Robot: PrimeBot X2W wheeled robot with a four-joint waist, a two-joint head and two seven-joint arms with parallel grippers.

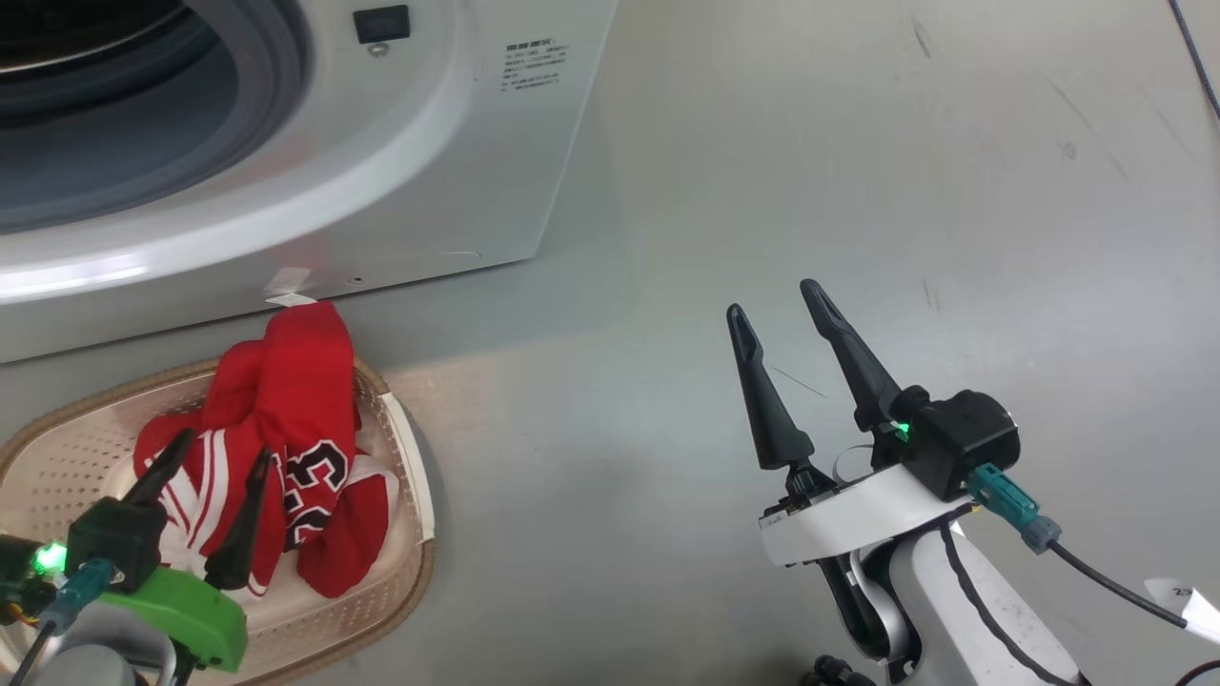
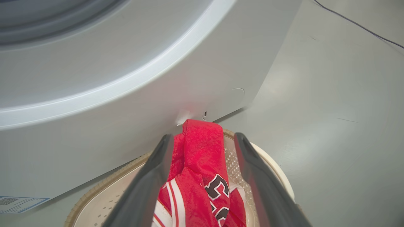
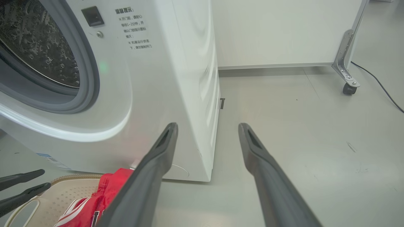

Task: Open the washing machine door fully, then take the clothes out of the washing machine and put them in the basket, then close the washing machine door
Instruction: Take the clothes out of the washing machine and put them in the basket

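Observation:
The washing machine (image 1: 448, 143) stands at the upper left, its round opening uncovered; the steel drum (image 3: 38, 47) and grey gasket (image 3: 90, 72) show in the right wrist view. The washing machine door is out of view. Red clothes (image 1: 295, 419) with white stripes and black digits lie heaped in the cream basket (image 1: 405, 448) on the floor in front of the washer, one fold reaching over the far rim. My left gripper (image 1: 221, 455) hangs open just over the heap, its fingers on either side of the jersey (image 2: 202, 164). My right gripper (image 1: 773, 300) is open over bare floor.
Grey floor (image 1: 858, 171) stretches to the right of the washer. A white panel on a caster (image 3: 347, 88) stands behind, with a dark cable (image 3: 378, 85) beside it. A blue sticker (image 2: 19, 203) marks the washer's lower front.

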